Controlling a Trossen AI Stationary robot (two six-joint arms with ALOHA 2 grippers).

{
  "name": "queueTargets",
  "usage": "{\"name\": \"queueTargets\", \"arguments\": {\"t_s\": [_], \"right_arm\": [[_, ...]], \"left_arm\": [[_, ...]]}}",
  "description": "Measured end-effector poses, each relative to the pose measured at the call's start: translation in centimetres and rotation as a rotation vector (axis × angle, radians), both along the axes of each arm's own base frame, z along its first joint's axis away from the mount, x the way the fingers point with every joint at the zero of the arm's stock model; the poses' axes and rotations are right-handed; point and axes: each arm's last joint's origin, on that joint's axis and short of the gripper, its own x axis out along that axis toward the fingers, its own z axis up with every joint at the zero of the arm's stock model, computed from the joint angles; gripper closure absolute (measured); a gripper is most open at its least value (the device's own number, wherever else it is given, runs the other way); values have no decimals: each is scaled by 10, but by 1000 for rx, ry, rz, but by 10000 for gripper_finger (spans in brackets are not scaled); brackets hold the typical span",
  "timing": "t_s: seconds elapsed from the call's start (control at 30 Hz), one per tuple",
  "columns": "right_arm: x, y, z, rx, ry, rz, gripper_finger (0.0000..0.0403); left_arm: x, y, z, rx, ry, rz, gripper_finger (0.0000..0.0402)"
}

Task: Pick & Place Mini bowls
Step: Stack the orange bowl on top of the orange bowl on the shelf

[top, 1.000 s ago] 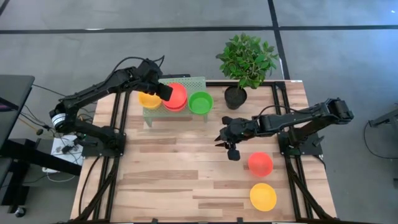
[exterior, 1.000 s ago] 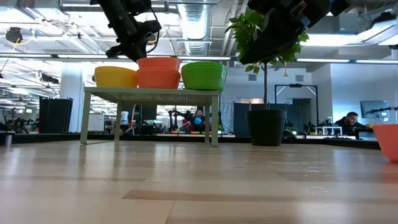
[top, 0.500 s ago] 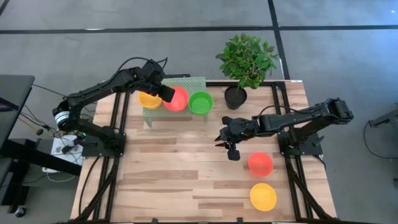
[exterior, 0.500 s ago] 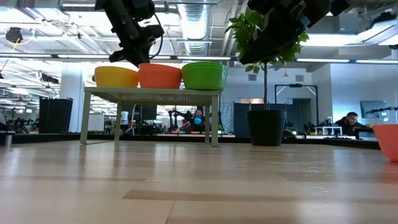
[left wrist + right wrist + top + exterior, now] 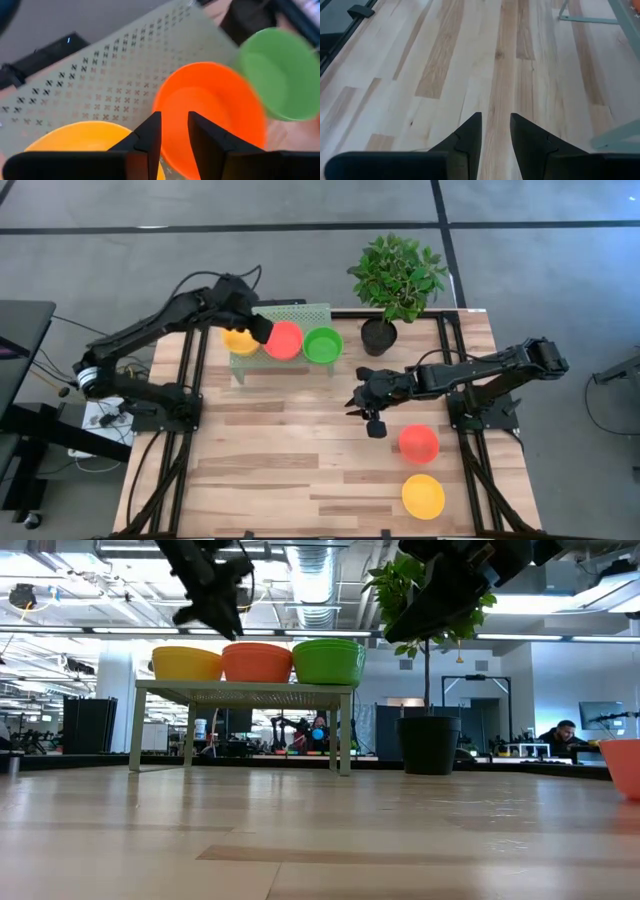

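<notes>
A pale green perforated rack (image 5: 300,313) at the table's far left carries a yellow mini bowl (image 5: 240,340), a red mini bowl (image 5: 284,339) and a green mini bowl (image 5: 322,344), each resting on its base. My left gripper (image 5: 175,135) is open just above the rack, over the gap between the yellow bowl (image 5: 85,137) and the red bowl (image 5: 215,110), clear of both in the low view. My right gripper (image 5: 352,406) hangs open over bare wood at the table's middle. A red mini bowl (image 5: 418,443) and a yellow mini bowl (image 5: 423,496) sit on the table at the near right.
A potted plant (image 5: 395,280) in a black pot (image 5: 378,336) stands at the far edge, right of the rack. Bare wooden table (image 5: 270,460) stretches from the rack to the near edge. Black frame rails run along both sides of the table.
My left gripper held a red bowl just above the red one on the rack, lowered it until it sat nested there, then let go and rose a little toward the table's left. My right gripper has kept still.
</notes>
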Motion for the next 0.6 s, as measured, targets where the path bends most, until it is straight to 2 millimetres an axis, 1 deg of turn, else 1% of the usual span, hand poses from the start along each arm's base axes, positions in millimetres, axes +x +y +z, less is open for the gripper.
{"name": "queueTargets", "arguments": {"t_s": [0.1,0.23,0.37,0.47,0.53,0.6], "right_arm": [[0,0,0,-8,-1,7,306],[0,0,0,50,5,-40,306],[-1,5,0,122,17,-87,306],[-2,12,0,176,27,-104,306],[-3,18,0,217,37,-117,306],[-5,24,-2,259,65,-137,306]], "left_arm": [[-11,-16,17,47,-63,-42,306],[-21,-48,38,138,-135,-198,306],[-19,-86,51,199,-227,-390,307],[-13,-117,52,241,-306,-564,307],[-9,-135,46,263,-339,-662,307],[-7,-150,33,298,-337,-728,307]]}}
